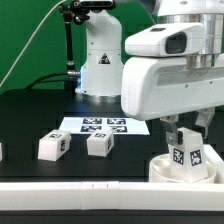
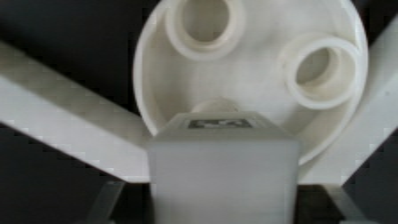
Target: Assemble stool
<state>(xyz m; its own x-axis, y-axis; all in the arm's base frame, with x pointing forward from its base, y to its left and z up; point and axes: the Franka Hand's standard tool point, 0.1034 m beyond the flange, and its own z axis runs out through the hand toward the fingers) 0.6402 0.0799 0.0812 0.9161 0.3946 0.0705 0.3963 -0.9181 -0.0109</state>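
Surface is black, round seat sits near its front on the exterior view's right. Tool is clamped on one upright leg right at the seat; second leg and third leg lie loose, well apart from it.

Glossy white arm with rounded housings and silver joint bands.

Words, numbers, brands: none readable.
Marker board: several black-and-white square tags, patterns only, far back, centre.
Leg at the exterior view's left: one such tag on its top, one on its side.
Middle leg: two such tags, dark pattern.
Leg at the exterior view's right: one on each of its two visible faces; blurred in the wrist view.
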